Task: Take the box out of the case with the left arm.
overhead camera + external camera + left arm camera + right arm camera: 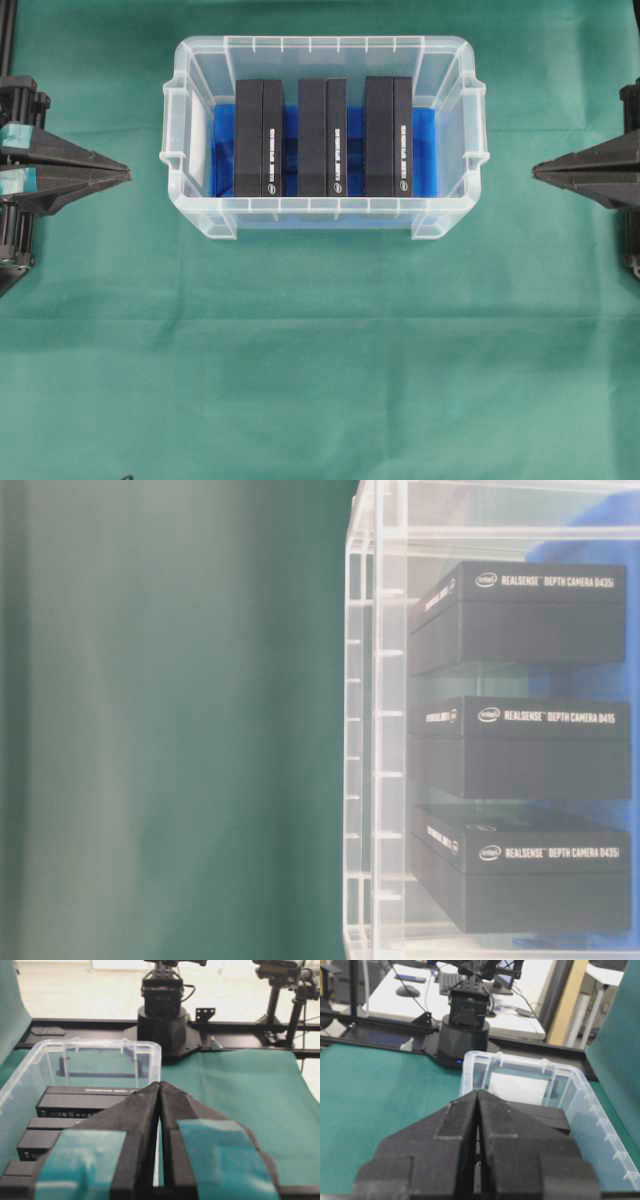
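Three black boxes stand on edge side by side inside the case (322,135), on its blue lining. The left box (259,138) is the nearest to the left gripper (125,174); the middle box (322,138) and the right box (388,136) lie progressively farther beyond it.

No box is lifted, tilted or gripped. The task shows no visible progress; every step remains.

The left gripper is outside the case, apart from its left wall. Its fingers (142,1110) are pressed together tip to tip and hold nothing. The right gripper (537,170) is outside the opposite wall, likewise closed and empty.

Judged remaining: open the left fingers, reach over the rim, close on one box, lift it clear and set it on the green cloth (320,360).
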Available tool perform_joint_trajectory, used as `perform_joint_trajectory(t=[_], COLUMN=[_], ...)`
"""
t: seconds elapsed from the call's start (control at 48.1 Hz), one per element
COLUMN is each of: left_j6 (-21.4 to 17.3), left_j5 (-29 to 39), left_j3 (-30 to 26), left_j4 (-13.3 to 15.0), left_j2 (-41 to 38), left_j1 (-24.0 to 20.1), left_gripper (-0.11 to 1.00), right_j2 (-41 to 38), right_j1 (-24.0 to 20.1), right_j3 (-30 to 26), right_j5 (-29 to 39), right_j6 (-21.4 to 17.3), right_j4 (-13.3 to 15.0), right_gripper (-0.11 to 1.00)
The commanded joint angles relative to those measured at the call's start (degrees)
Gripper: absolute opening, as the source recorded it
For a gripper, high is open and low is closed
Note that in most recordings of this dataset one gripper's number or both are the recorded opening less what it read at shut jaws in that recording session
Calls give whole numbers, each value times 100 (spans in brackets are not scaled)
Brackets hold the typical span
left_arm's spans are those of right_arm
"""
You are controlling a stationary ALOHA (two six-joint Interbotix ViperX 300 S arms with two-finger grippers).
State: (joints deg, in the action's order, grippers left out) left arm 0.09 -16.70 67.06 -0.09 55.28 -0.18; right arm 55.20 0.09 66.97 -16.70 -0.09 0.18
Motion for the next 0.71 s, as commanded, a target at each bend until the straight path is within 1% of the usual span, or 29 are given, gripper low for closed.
perform_joint_trajectory(t=[0.0,0.228,0.353,0.478,0.602,0.685], left_j6=[0,44,79,79,70,70], left_j5=[97,580,958,1661,2610,3041], left_j3=[-202,-448,-800,-1274,-1846,-2171], left_j4=[-193,-193,-193,-193,-193,-193], left_j2=[18,62,193,299,308,281], left_j1=[44,44,53,53,53,53], left_gripper=[2,2,2,2,2,2], right_j2=[-53,-53,18,18,0,0], right_j1=[26,26,26,26,26,26], right_j3=[-70,-220,-281,-290,-281,-272], right_j5=[9,791,1274,1740,2145,2303], right_j6=[9,-9,-18,-62,-105,-114], right_j4=[0,0,0,0,0,0], right_gripper=[0,0,0,0,0,0])
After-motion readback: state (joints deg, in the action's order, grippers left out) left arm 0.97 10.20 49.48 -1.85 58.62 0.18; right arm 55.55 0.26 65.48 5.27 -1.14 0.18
